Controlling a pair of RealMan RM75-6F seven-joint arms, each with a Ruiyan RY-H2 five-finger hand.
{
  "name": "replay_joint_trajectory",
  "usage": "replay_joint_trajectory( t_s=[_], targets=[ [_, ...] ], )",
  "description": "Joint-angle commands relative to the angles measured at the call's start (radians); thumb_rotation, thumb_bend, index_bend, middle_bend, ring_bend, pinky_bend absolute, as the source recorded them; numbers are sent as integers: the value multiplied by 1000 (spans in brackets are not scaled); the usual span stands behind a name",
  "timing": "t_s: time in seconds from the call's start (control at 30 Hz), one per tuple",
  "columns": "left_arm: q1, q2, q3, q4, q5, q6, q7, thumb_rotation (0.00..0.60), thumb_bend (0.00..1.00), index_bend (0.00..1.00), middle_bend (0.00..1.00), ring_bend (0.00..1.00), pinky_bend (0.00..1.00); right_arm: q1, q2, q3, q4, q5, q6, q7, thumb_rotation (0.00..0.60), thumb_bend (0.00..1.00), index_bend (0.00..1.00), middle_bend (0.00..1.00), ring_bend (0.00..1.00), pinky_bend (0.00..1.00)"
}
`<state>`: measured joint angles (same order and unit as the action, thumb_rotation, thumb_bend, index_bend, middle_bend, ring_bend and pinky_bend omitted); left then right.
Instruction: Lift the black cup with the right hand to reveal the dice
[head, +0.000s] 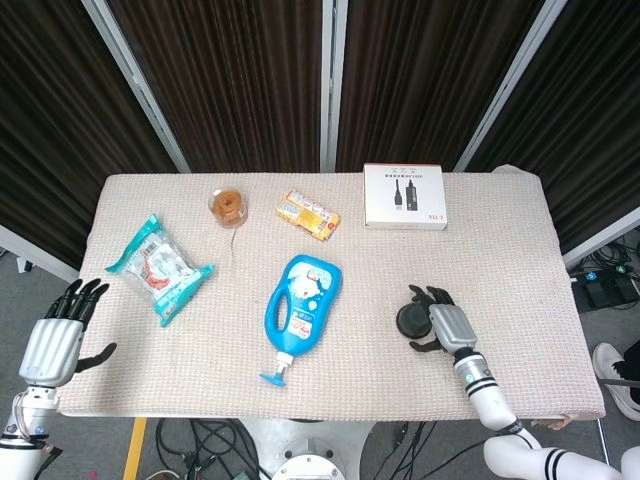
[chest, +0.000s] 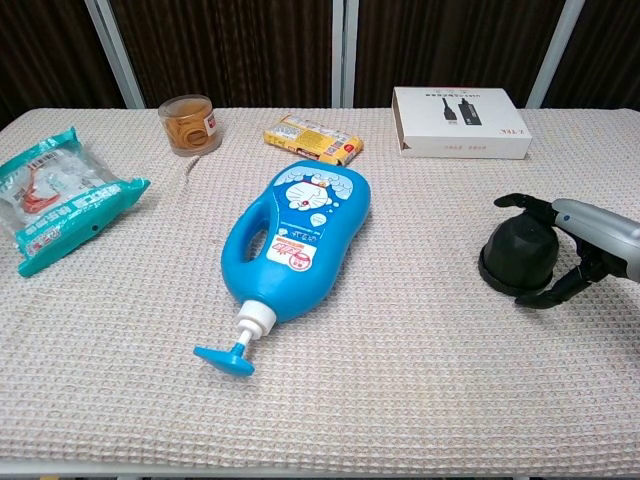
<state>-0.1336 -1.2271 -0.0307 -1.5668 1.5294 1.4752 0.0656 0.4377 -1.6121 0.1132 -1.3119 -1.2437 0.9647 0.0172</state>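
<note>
The black cup (chest: 516, 256) stands upside down on the table's right side, also seen in the head view as the black cup (head: 412, 320). My right hand (chest: 570, 250) wraps it from the right, fingers curled over its far side and thumb against its near base rim. The cup rests on the cloth. No dice shows. In the head view my right hand (head: 445, 325) sits just right of the cup. My left hand (head: 55, 340) hangs off the table's near left corner, fingers spread and holding nothing.
A blue pump bottle (chest: 290, 245) lies at the centre. A white box (chest: 460, 122) is at the back right, with a yellow snack pack (chest: 312, 139) and a small jar (chest: 188, 123) at the back. A teal bag (chest: 55, 195) lies at left.
</note>
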Motion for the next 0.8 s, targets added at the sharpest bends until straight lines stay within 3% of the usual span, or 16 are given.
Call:
replay_joint_trajectory(
  t_s=[0.03,0.63,0.8],
  targets=[
    [0,0,0,0,0,-1,0,600,175,104,74,0,191,0,-2,1,2,0,2,0,600,57,0,234,0,0],
    [1,-3,3,5,-4,-7,-2,600,175,104,74,0,191,-7,-5,5,9,-5,36,-3,600,126,7,335,4,0],
    [1,-3,4,5,-3,-8,-6,600,174,104,74,0,191,-20,-13,13,21,-35,93,22,600,145,222,397,59,0]
  ],
)
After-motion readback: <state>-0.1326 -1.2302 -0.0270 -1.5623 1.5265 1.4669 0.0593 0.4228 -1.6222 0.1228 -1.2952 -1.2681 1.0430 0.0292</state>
